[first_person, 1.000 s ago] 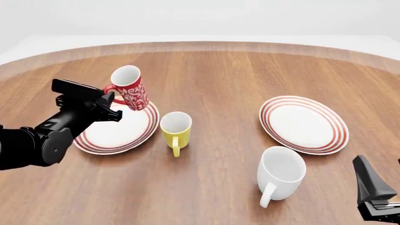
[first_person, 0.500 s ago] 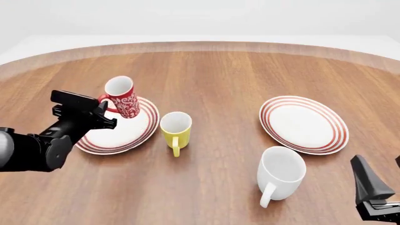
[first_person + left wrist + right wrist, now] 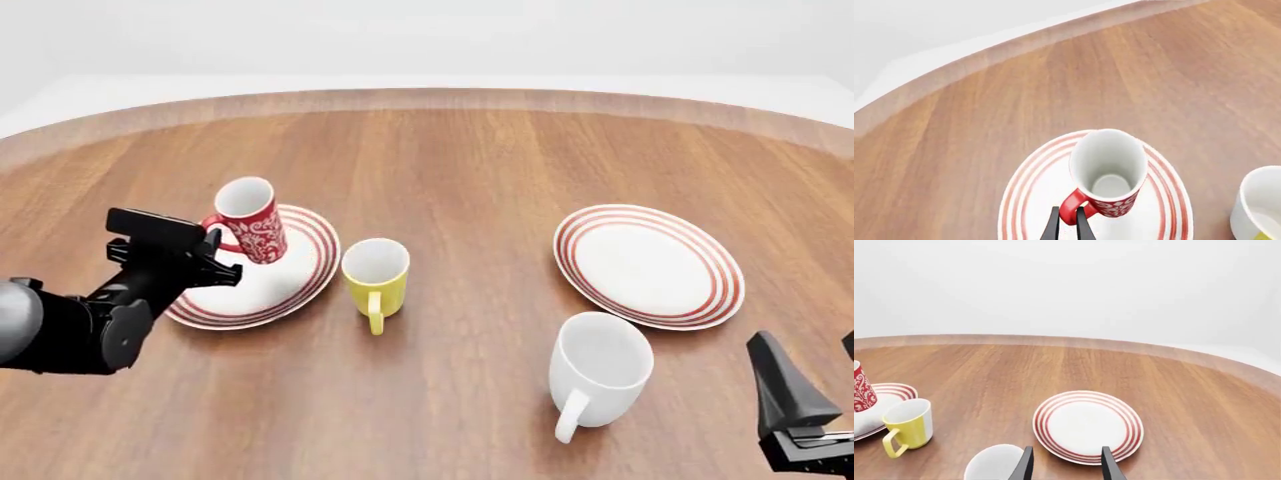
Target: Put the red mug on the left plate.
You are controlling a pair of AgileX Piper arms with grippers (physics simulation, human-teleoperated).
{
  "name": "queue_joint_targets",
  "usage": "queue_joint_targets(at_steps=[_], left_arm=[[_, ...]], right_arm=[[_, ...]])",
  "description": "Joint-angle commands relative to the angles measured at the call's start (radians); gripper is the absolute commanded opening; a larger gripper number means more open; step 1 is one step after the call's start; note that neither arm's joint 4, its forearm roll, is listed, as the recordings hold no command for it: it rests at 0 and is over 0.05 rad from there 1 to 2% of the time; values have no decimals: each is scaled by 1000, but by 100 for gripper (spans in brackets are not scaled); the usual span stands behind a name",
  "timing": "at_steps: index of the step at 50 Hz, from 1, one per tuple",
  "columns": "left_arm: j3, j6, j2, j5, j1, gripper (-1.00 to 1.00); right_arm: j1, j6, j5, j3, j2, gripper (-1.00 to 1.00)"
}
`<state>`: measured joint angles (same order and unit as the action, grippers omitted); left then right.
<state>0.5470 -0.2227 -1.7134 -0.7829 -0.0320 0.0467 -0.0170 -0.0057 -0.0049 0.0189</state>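
Note:
The red mug (image 3: 250,222) with white floral pattern hangs tilted just over the left plate (image 3: 247,288), its base close to the plate's far half; I cannot tell if it touches. My left gripper (image 3: 218,252) is shut on the mug's red handle. In the left wrist view the gripper (image 3: 1067,227) pinches the handle, with the red mug (image 3: 1107,172) over the ringed left plate (image 3: 1029,200). My right gripper (image 3: 801,415) is open and empty at the near right; the right wrist view shows its fingers (image 3: 1066,465) spread apart.
A yellow mug (image 3: 375,275) stands just right of the left plate. A bigger white mug (image 3: 598,370) stands at the near right. The second ringed plate (image 3: 649,265) lies at the right. The table's far edge (image 3: 427,98) runs straight behind.
My left gripper has carried the red mug down and to the left, from above the plate's far rim to low over the plate. The right arm has barely moved.

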Motion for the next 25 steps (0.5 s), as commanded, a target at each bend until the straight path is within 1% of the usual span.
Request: queue_joint_targets(at_steps=[1, 25], left_arm=[[-2, -10, -16, -17, 10, -100], [15, -9, -40, -11, 17, -100]], right_arm=[[1, -1, 2, 0, -2, 100], [0, 0, 1, 0, 0, 100]])
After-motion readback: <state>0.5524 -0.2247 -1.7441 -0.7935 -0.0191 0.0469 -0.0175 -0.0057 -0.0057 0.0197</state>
